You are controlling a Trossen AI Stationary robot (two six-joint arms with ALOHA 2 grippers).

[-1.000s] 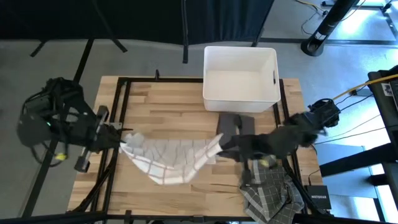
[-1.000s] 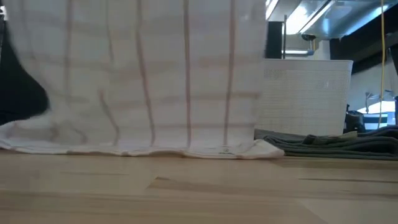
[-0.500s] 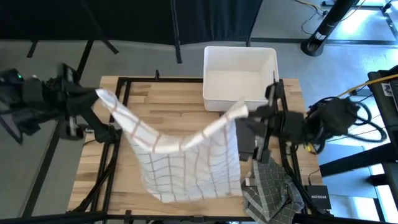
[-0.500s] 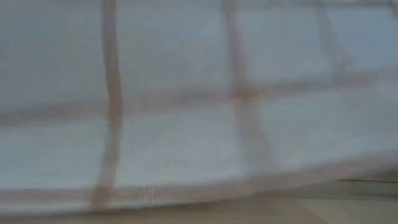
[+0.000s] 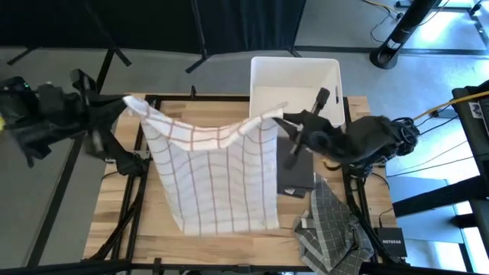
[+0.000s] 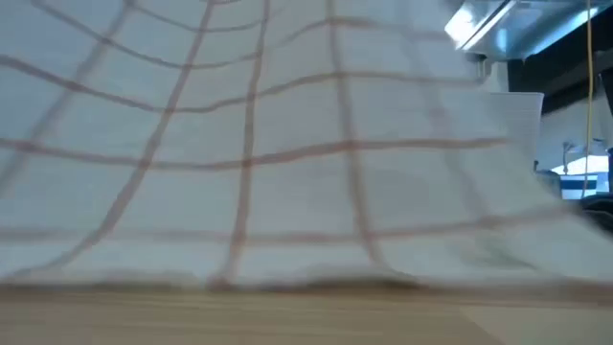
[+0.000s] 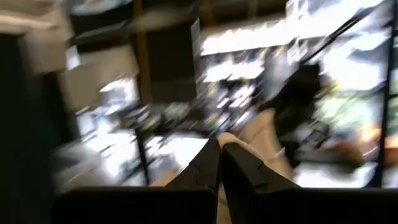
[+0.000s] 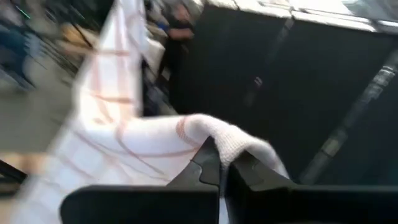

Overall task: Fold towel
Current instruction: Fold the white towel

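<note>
My left gripper (image 5: pixel 122 105) and right gripper (image 5: pixel 284 116) each pinching a top corner of the checked towel (image 5: pixel 214 176), its bottom edge down near the tabletop (image 5: pixel 206 114).

low view: towel (image 6: pixel 287 163) fills frame, table just a strip below | left wrist: background blurred

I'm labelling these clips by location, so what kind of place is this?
Most likely a robotics lab or workshop: a wooden table in a black metal frame, stands and loose cables on a bare floor, and strip ceiling lights.
</note>
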